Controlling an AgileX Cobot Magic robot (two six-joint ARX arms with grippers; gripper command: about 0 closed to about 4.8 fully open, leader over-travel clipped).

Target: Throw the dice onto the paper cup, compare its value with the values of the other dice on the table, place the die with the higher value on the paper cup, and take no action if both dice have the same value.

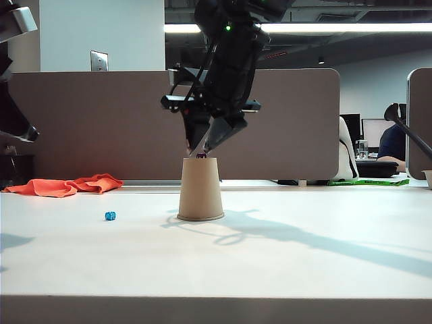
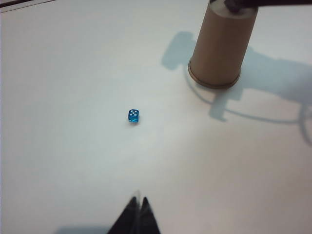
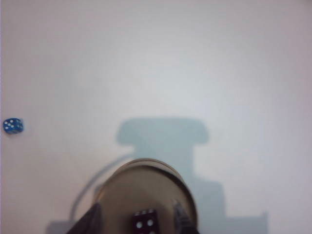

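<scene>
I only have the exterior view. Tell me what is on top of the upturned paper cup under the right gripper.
Observer: A dark purple die sits on the upturned base of the paper cup; the right wrist view shows it between the right gripper's spread fingers, apart from both.
Operator: Give me the blue die's top face.
Observer: The left wrist view shows the blue die on the table away from the cup, but its pips are too small to count surely.
Operator: Report the left gripper.
Observer: The left gripper hovers short of the blue die, its fingers together with nothing between them.
</scene>
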